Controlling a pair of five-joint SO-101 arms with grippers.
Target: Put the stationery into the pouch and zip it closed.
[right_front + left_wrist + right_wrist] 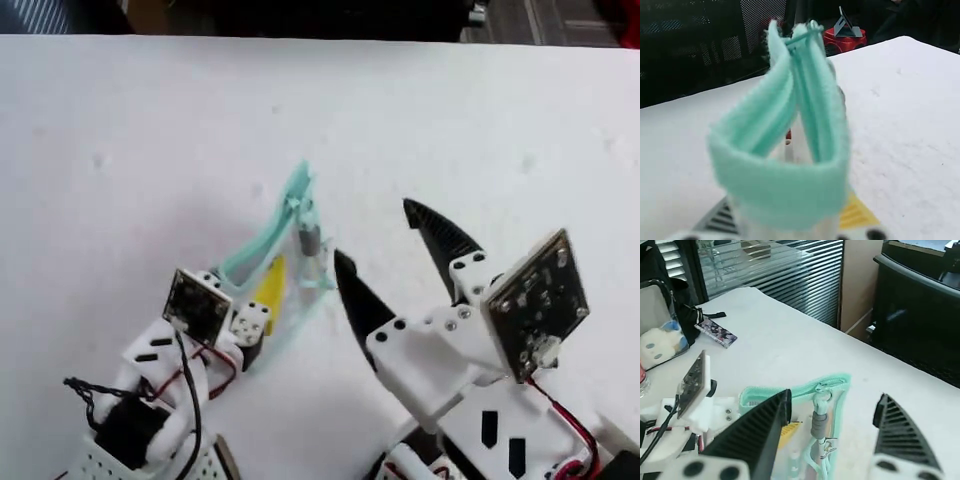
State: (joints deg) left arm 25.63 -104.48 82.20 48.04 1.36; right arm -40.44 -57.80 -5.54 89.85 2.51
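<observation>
From the table's (150, 120) near side my left gripper (256, 328) angles in, jaws pinching the near end of the mint pouch (297, 190). The pouch's long axis runs away and rightward, zipper edge up. Just beside it, my right gripper (374, 232) hovers with jaws spread wide.

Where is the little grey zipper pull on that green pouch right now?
In the high view the zipper pull hangs at the far end of the pouch, mid-table, right beside the open right gripper.
</observation>
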